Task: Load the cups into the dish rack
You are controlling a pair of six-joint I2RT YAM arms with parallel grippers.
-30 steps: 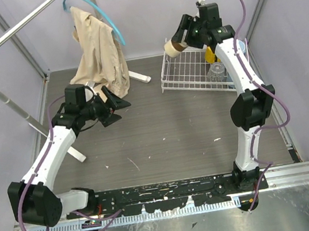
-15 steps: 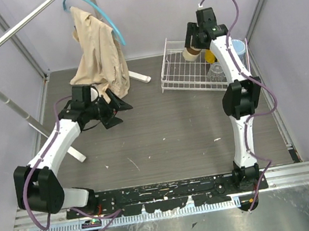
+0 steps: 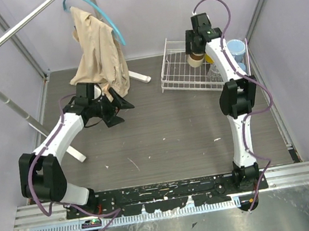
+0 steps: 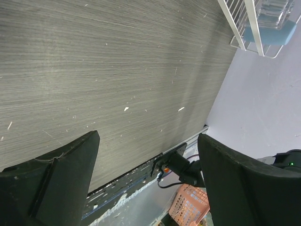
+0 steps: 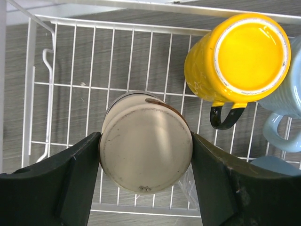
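right gripper point(image 5: 146, 155) clenched on upturned cream and brown round cup point(image 5: 143, 136) over far-right white wire dish rack point(image 3: 179, 68) | left gripper point(image 4: 149, 141) spread, empty

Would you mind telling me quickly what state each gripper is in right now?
Left gripper: open, holding nothing.
Right gripper: shut on the pale cup, over the dish rack.

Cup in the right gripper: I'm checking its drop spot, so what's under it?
White dish rack wires show below, all around the cup; the cup itself hides the spot directly beneath.
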